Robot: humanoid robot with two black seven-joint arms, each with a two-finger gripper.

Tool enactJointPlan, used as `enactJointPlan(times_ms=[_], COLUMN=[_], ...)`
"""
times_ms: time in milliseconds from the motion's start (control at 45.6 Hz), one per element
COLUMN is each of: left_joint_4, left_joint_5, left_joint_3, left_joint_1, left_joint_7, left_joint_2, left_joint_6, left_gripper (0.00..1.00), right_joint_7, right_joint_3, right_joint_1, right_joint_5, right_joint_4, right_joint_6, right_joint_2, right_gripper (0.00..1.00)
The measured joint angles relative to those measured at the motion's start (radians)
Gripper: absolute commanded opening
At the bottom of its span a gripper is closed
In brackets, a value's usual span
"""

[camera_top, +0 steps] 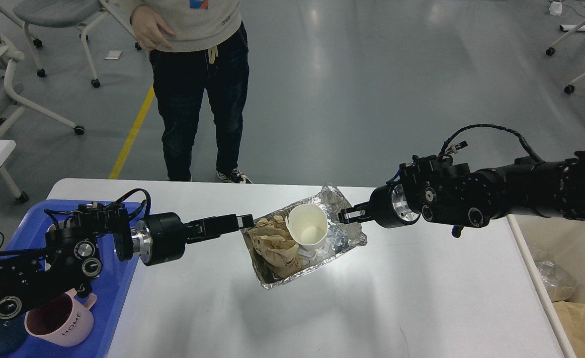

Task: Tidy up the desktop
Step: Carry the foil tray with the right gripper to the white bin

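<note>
Foil tray [344, 238] (paper [275, 243], cup [308, 232] inside) pinched by right tool [346, 215].

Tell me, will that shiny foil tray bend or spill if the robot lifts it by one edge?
Probably it bends: the foil tray looks thin and is already crinkled where the right gripper pinches its rim. The paper cup inside already leans, so it may tip out. The crumpled brown paper looks light and could slide too.

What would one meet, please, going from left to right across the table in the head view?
Blue tray with the pink mug → left gripper → crumpled brown paper → white paper cup → right gripper.
</note>
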Motion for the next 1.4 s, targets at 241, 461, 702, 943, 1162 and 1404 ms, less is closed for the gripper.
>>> enactJointPlan(times_ms=[241, 461, 702, 943, 1162, 1404], left_joint_4=[-0.002, 0.0, 0.007, 0.056, 0.207, 0.33], left_joint_5=[-0.13, -0.192, -0.325, -0.531, -0.692, -0.719], left_joint_3=[-0.187, -0.4, -0.605, -0.75, -0.84, -0.93], left_joint_1=[0.094, 0.26, 0.429, 0.508, 0.516, 0.494], left_joint_7=[-0.001, -0.007, -0.009, -0.013, -0.021, -0.063], left_joint_2=[0.023, 0.031, -0.023, -0.143, -0.338, -0.477], left_joint_6=[0.001, -0.001, 0.006, 0.041, 0.044, 0.023], left_gripper=[0.96, 0.96, 0.96, 0.96, 0.96, 0.96], right_joint_7=[0.007, 0.021, 0.022, 0.023, 0.036, 0.047], right_joint_3=[0.026, 0.073, 0.187, 0.29, 0.353, 0.357], right_joint_1=[-0.039, -0.092, -0.183, -0.298, -0.399, -0.516], right_joint_5=[0.019, 0.053, 0.072, 0.084, 0.142, 0.304], right_joint_4=[0.001, 0.0, 0.0, -0.001, -0.011, -0.074], right_joint_6=[-0.001, -0.001, -0.018, -0.02, -0.019, -0.023], right_joint_2=[-0.076, -0.191, -0.416, -0.676, -0.878, -0.946], right_gripper=[0.0, 0.0, 0.0, 0.0, 0.0, 0.2])
